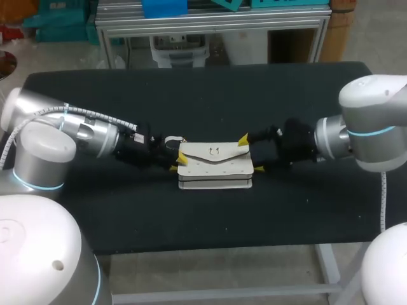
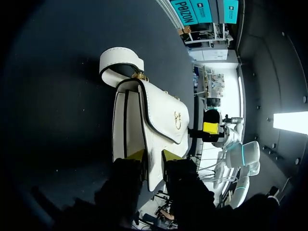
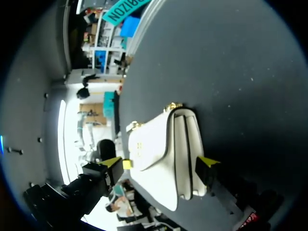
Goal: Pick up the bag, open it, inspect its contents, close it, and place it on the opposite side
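A white bag [image 1: 214, 166] lies flat at the centre of the frame in the head view, on the black desk [image 1: 191, 95]. Its flap is shut, a small gold clasp [image 1: 214, 151] shows on it, and a short white strap loop [image 1: 173, 140] curls at its upper left corner. The left arm comes in from the left edge, and its end effector [image 1: 177, 162] is at the bag's left end. In the left wrist view the two yellow tips stand close together, pinching the near edge of the bag between them. The right arm comes in from the right edge, and its end effector [image 1: 251, 154] is at the bag's right end. In the right wrist view its fingers are spread wide, one yellow tip on each side of that end, and a thin gap shows at the tip beside the bag's flap.
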`<state>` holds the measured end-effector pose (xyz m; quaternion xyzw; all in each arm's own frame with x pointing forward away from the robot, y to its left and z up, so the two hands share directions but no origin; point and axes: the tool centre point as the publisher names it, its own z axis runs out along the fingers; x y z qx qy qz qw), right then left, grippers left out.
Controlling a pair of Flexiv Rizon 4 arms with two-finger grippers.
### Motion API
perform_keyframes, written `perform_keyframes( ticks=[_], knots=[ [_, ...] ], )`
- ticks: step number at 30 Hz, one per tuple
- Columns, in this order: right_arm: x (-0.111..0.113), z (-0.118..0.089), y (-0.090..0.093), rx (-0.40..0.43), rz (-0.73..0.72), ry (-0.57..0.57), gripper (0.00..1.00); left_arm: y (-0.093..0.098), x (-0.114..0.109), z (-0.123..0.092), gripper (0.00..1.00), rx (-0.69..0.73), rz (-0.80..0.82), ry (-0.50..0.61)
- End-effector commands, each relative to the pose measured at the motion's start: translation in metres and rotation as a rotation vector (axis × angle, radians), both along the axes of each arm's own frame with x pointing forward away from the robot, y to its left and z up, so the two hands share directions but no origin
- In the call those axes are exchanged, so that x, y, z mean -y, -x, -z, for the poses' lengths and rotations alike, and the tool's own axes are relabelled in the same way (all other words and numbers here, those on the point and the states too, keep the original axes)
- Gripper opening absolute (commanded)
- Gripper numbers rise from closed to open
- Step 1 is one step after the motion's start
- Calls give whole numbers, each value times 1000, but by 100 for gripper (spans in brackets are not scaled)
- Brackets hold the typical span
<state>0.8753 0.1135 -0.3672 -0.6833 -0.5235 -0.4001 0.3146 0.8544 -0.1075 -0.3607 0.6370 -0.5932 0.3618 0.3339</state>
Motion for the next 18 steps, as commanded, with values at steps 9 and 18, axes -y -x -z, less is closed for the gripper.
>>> perform_keyframes(
  ticks=[9, 18],
  knots=[
    [22, -11, 6, -13, -14, 50, 100, -15, 5, 21, 0, -62, 3, -32],
    [48, -22, 10, -33, -42, 178, 100, -19, -11, 14, 0, -44, -42, -98]
  ],
)
